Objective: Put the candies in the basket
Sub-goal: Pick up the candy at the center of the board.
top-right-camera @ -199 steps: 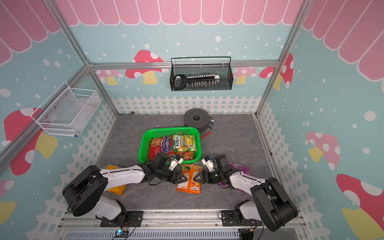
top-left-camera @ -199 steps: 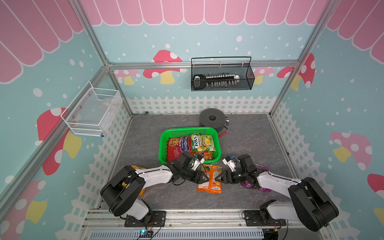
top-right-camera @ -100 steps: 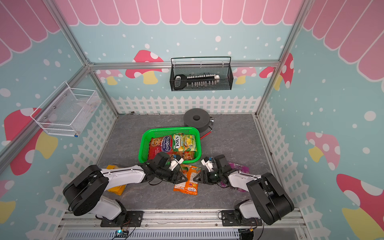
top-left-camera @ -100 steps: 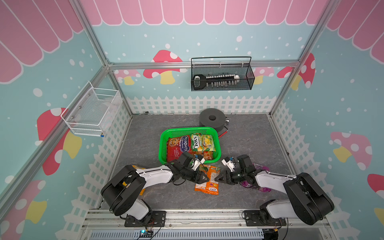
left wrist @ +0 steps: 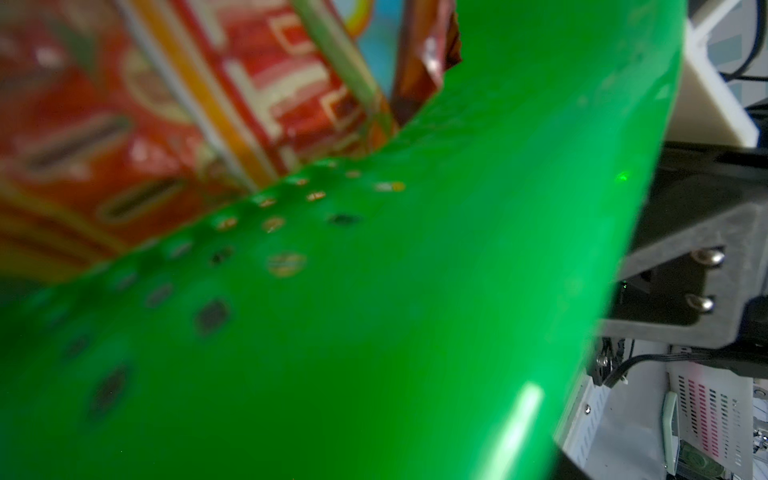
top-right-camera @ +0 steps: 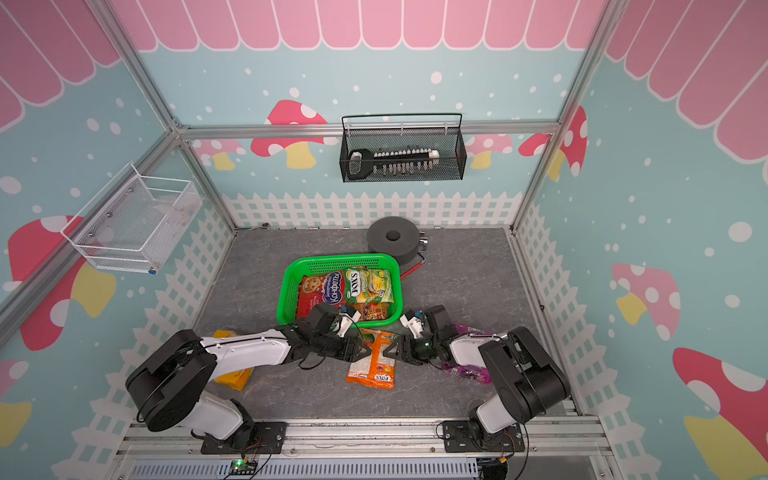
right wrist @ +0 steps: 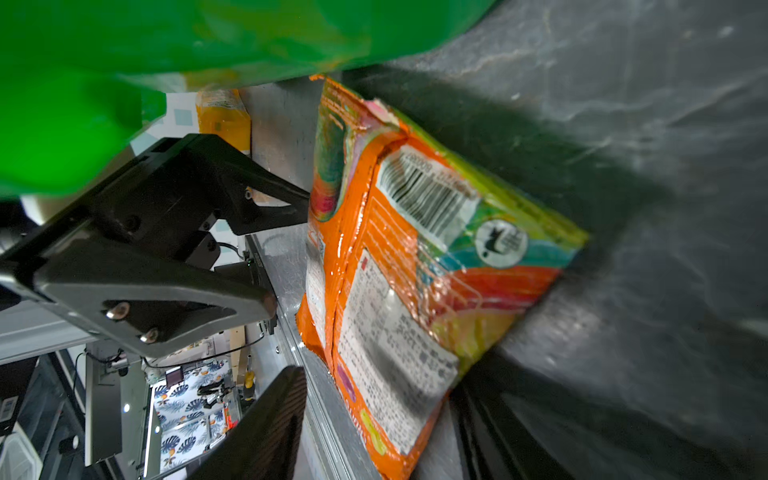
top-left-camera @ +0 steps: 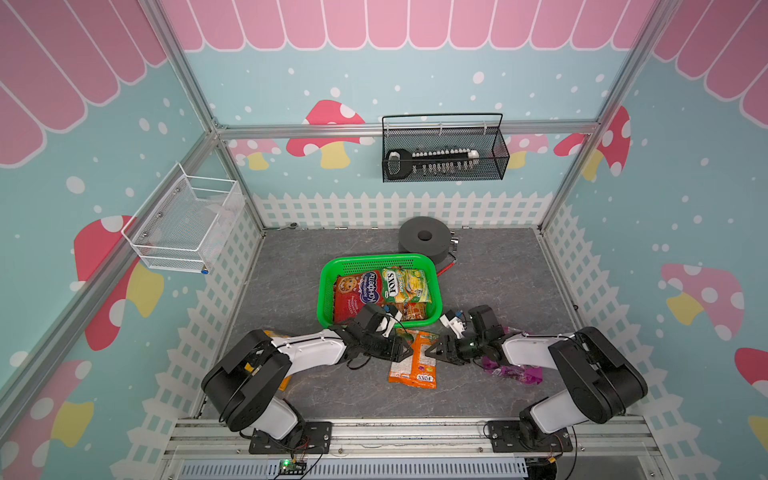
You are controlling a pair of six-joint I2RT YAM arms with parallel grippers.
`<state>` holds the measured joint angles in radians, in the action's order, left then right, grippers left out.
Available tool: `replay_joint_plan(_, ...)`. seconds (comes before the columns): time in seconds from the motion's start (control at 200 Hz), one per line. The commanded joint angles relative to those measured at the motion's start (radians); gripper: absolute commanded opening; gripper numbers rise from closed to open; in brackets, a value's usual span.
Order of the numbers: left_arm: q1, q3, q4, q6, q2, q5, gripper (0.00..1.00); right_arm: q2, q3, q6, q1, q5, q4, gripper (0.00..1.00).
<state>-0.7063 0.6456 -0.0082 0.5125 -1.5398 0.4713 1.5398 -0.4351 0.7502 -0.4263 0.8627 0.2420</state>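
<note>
Noted: orange bag [top-left-camera: 415, 365] flat on the table [top-left-camera: 498, 282], barcode side up, just outside the basket [top-left-camera: 374, 261] on its robot-facing side, one end at the rim. At one long edge, left gripper [top-left-camera: 405, 352], jaws apart, one fingertip [right wrist: 291, 199] touching the foil. At the opposite edge, right gripper [top-left-camera: 432, 353], jaws apart around that edge, a gap showing beside one finger. Inside the basket: red bag [top-left-camera: 353, 295], green-yellow FOX'S bag [top-left-camera: 405, 284]. Outside it, farther off: purple bag [top-left-camera: 519, 374] beneath the right arm, yellow-orange bag [top-right-camera: 237, 376] beneath the left arm.
</note>
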Motion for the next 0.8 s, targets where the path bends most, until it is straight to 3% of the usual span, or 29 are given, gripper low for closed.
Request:
replay_joint_plan(0.0,-0.010,-0.033,-0.040,0.031,-0.014,0.045,0.63,0.037,0.017,0.002,-0.004,-0.022,0.013,0.55)
replay_joint_plan(0.145,-0.010,-0.032,-0.027,0.024,-0.016,0.088,0.60,0.007,0.033,0.014,-0.006,0.017,0.090,0.44)
replay_joint_plan(0.325,-0.010,-0.039,-0.036,0.025,0.001,0.095,0.60,-0.047,0.050,0.022,-0.006,0.036,0.108,0.14)
replay_joint_plan(0.415,-0.007,-0.030,-0.097,0.011,0.041,0.058,0.62,-0.094,0.023,-0.014,-0.007,0.017,-0.003,0.01)
replay_joint_plan(0.795,0.037,0.035,-0.251,0.021,0.342,-0.241,0.67,-0.358,-0.137,-0.101,-0.017,-0.073,-0.431,0.00)
